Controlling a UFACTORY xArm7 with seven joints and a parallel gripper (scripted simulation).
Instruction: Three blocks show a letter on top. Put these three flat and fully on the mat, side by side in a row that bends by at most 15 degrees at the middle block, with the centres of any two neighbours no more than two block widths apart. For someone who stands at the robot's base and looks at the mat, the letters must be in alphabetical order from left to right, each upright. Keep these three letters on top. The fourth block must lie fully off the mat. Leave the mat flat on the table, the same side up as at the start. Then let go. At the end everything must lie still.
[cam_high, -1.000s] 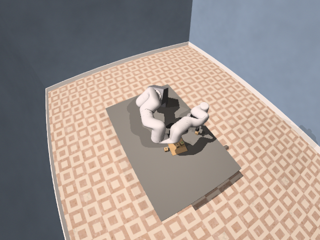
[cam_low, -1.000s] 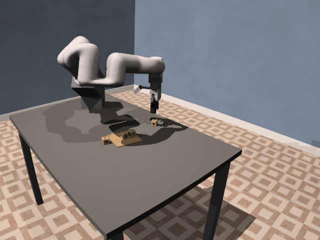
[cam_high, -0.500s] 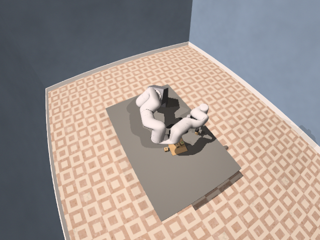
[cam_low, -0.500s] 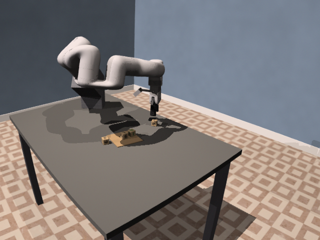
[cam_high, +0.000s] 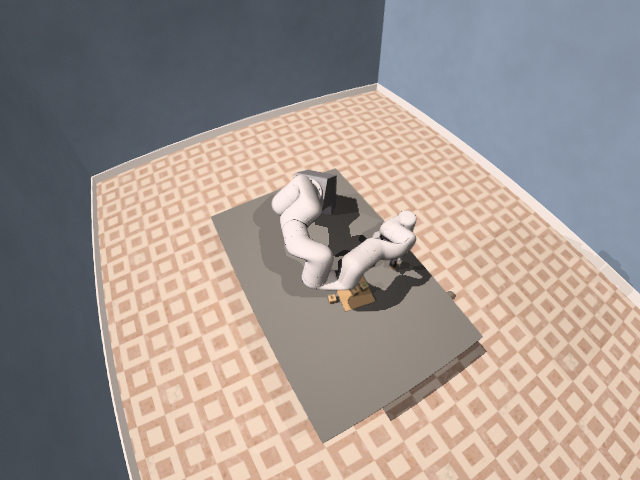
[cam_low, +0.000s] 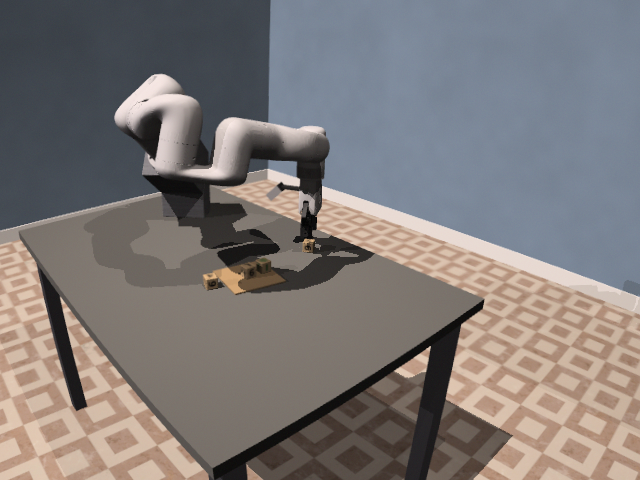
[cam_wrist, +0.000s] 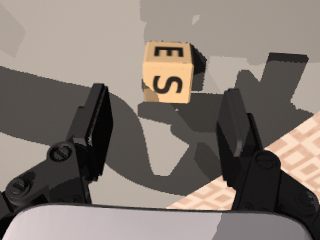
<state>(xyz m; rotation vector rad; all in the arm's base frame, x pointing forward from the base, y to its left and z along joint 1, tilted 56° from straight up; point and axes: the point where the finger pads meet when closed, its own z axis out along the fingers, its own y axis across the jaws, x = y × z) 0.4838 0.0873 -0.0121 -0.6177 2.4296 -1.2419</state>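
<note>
My gripper (cam_low: 308, 226) is open and empty, and hangs a little above a lone tan block (cam_low: 309, 245) near the table's right edge. In the wrist view this block (cam_wrist: 168, 72) lies on the table ahead of the open fingers and shows an E and an S on two faces. The tan mat (cam_low: 250, 279) lies flat mid-table, with two lettered blocks (cam_low: 250, 269) (cam_low: 263, 265) side by side on it. Another block (cam_low: 210, 281) sits on the table just off the mat's left corner. From the top view the arm covers part of the mat (cam_high: 356, 298).
The robot's base (cam_low: 180, 198) stands at the table's far end. The table's right edge (cam_low: 413, 273) runs close behind the lone block, with the checkered floor (cam_wrist: 287, 154) visible past it in the wrist view.
</note>
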